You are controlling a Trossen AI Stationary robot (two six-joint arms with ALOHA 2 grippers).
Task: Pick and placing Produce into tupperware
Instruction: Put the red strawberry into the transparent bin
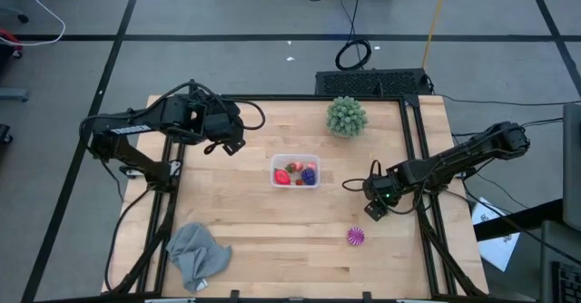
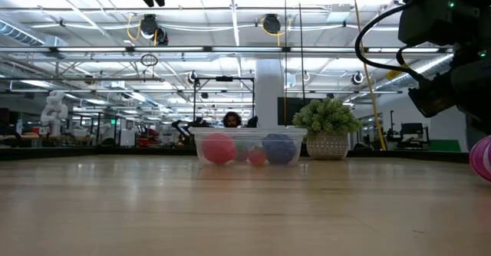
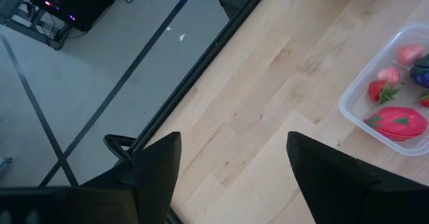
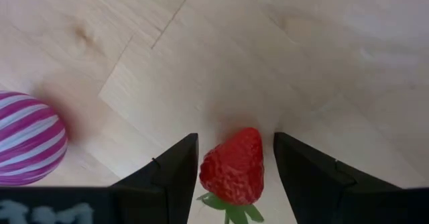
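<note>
While several pieces of produce already lie in the tupperware (image 1: 295,171) at the middle of the table (image 1: 272,239), the right gripper (image 4: 234,158) hangs low over the wood near the right edge, its fingers (image 4: 175,167) set narrowly either side of a strawberry (image 4: 232,165); I cannot tell whether they are touching it. A striped ball (image 1: 355,238) lies just beside, still outside the container. The step in hand looks like picking the strawberry; next it needs a firm grip, a lift and a carry left to the container. The left gripper (image 3: 234,163) waits wide apart beyond the container's left side.
</note>
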